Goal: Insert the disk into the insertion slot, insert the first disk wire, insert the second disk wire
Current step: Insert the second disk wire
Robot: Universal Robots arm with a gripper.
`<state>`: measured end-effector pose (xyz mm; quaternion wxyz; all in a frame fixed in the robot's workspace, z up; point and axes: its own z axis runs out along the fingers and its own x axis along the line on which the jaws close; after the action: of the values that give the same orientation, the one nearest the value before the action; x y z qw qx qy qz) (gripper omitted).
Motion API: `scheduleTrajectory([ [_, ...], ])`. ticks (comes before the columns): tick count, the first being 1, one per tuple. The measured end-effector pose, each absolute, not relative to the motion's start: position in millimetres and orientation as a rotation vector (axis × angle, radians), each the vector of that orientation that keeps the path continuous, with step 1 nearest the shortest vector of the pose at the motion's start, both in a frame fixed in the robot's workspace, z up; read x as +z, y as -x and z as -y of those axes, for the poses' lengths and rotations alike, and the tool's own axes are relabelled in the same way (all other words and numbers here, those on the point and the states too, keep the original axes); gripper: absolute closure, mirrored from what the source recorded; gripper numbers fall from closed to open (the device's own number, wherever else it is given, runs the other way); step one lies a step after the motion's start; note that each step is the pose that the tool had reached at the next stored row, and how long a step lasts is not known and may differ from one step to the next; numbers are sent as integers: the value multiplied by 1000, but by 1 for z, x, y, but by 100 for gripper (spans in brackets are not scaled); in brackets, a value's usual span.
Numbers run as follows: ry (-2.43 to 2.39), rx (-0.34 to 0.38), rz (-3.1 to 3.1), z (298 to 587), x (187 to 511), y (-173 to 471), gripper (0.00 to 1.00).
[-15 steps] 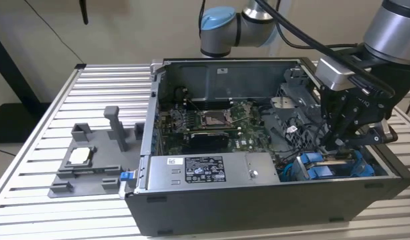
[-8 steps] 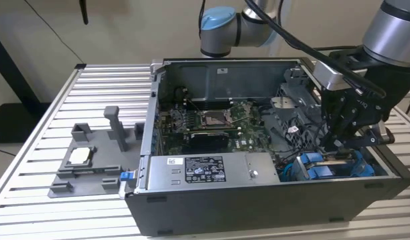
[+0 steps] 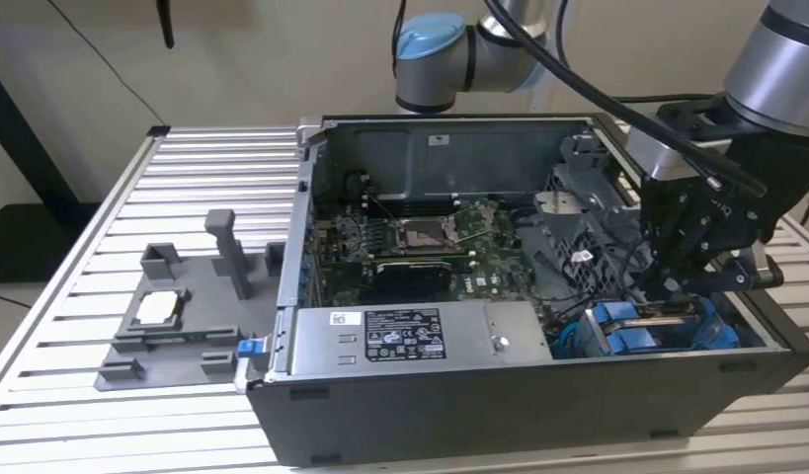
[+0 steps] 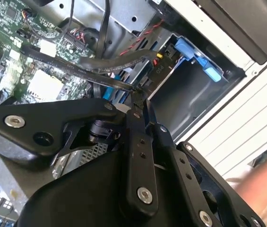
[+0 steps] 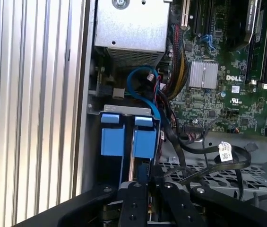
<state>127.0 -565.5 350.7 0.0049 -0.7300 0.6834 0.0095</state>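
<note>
The worktop [image 3: 127, 197], a ribbed metal surface, carries a dark grey computer case [image 3: 510, 395] lying open on its side, which covers most of the half toward the exterior view's right and reaches the near edge. Beside it, toward the worktop's edge at the exterior view's left, sits a grey plastic fixture tray [image 3: 167, 336] with upright posts. Inside the case a green motherboard [image 3: 418, 242] lies across the middle, and a grey power supply box [image 3: 411, 336] with a black-and-white sticker runs along the near wall.

The robot arm [image 3: 786, 69] comes in from the far corner at the exterior view's right and reaches down into the case's end nearest that side. There the insertion slot [image 3: 661, 331], a grey metal drive bay, sits against the case's near corner. The disk [image 5: 128, 142] is seated in that bay: in the first wrist view its bright blue carrier tabs stand side by side at the bay mouth, just under the power supply box.

The gripper [image 3: 675, 286] hangs directly over the bay. In the second wrist view its fingers [image 4: 140, 142] lie pressed close together, and a thin dark flat cable [image 4: 76, 71] runs right up to their tips; whether they truly pinch it, I cannot tell. A blue cable [image 5: 145, 87] loops above the carrier, and black cables [image 5: 190, 146] trail beside it.
</note>
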Motion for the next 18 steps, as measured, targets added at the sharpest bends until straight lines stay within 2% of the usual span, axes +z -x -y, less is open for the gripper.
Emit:
scheduleTrajectory([
  [16,2259,53,-2177,566,348,-136,84],
  [18,2269,78,-2187,566,348,-136,84],
])
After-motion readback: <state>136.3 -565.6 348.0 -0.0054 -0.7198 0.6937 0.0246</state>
